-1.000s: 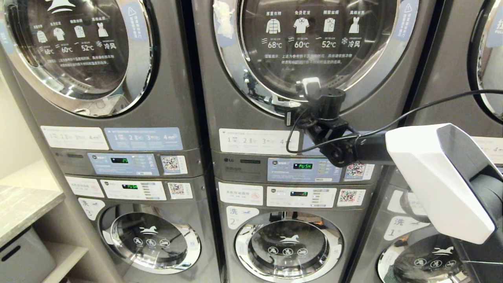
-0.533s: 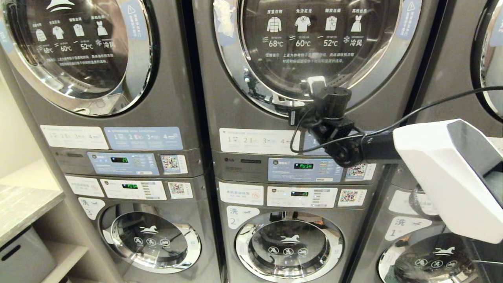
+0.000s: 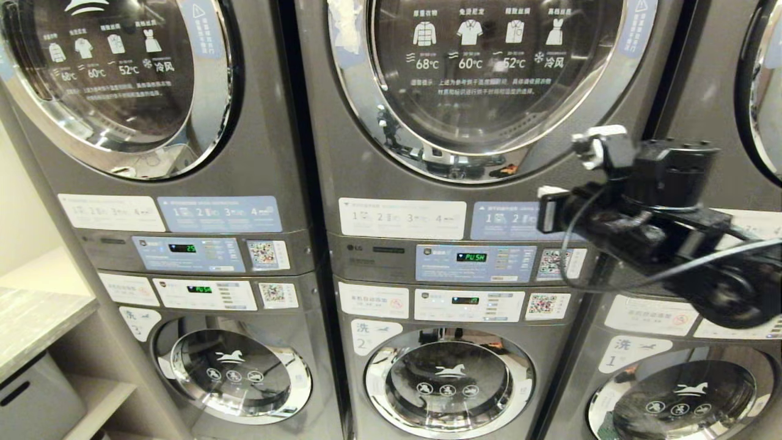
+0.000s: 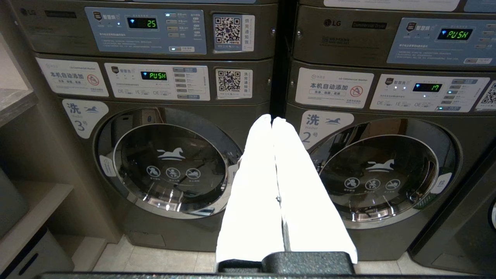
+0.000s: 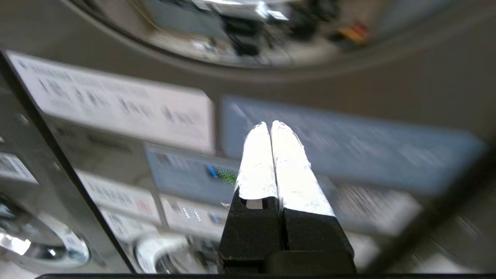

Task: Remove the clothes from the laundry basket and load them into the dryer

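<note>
The dryer (image 3: 489,79) is the middle upper dark grey machine. Its chrome-rimmed glass door stands closed and its display (image 3: 471,257) reads PUSH in green. My right gripper (image 3: 545,209) hangs shut and empty in front of the label strip at the dryer's lower right, pointing left. In the right wrist view its white fingers (image 5: 270,124) are pressed together before the blurred labels and control panel. My left gripper (image 4: 272,119) is shut and empty, low down, facing the gap between the two washers. The clothes and the laundry basket are out of view.
A like dryer (image 3: 116,79) stands at the left, and another shows at the right edge. Washers with a horse logo (image 3: 449,382) sit below them. A grey counter (image 3: 36,318) with a grey bin (image 3: 30,400) under it is at the far left. A black cable (image 3: 702,260) trails from the right arm.
My right arm has drawn back from the lower rim of the dryer door, moving right and toward the camera. Its white forearm cover has left the view. The gripper stayed shut.
</note>
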Motion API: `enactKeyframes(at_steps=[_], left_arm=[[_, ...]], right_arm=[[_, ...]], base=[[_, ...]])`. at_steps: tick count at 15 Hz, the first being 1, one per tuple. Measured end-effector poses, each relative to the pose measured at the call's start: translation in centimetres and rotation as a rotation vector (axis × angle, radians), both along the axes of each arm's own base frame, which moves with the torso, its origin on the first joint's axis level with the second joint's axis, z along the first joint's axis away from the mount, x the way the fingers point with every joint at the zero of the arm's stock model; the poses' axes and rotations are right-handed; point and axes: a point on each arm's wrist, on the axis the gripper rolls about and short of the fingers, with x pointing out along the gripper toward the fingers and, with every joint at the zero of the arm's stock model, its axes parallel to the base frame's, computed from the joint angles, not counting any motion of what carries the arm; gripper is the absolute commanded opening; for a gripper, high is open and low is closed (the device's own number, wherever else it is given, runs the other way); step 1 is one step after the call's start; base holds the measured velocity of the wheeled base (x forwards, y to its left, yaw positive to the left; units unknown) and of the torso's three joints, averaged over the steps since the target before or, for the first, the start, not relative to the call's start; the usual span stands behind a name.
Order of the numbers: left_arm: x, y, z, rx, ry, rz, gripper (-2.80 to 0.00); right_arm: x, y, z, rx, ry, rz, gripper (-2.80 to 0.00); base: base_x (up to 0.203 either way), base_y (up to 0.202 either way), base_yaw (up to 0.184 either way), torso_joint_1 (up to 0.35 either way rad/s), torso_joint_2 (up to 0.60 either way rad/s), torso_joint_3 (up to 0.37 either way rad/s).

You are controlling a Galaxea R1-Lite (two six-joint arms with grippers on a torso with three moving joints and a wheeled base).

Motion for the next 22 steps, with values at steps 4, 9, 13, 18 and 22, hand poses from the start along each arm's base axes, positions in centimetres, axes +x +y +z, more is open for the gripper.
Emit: enactKeyframes(at_steps=[4,9,13,18,22], left_arm=[[0.0,0.0,0.0,0.000,0.000,0.000,-2.80],[0.0,0.0,0.0,0.000,0.000,-0.001,-2.80],[0.0,0.0,0.0,0.000,0.001,0.000,-2.80],[0.0,0.0,0.0,0.000,0.000,0.000,-2.80],[0.0,0.0,0.0,0.000,0.000,-0.001,-2.80]], right_arm=[[-12.3,-5.1,-4.1,-0.028,0.130,-0.118,-2.80],[-23.7,-9.3,-8.7,-0.007,0.160,-0.125,-2.80],[-29.1,-10.7,-11.5,-0.005,0.137,-0.120,-2.80],[-32.5,-10.6,-13.7,-0.006,-0.020,-0.111,-2.80],[-33.0,-10.6,-13.8,0.008,-0.083,-0.124,-2.80]], base=[[0.000,0.000,0.000,0.000,0.00,0.000],[0.000,0.000,0.000,0.000,0.00,0.000],[0.000,0.000,0.000,0.000,0.00,0.000],[0.000,0.000,0.000,0.000,0.00,0.000],[0.000,0.000,0.000,0.000,0.00,0.000]])
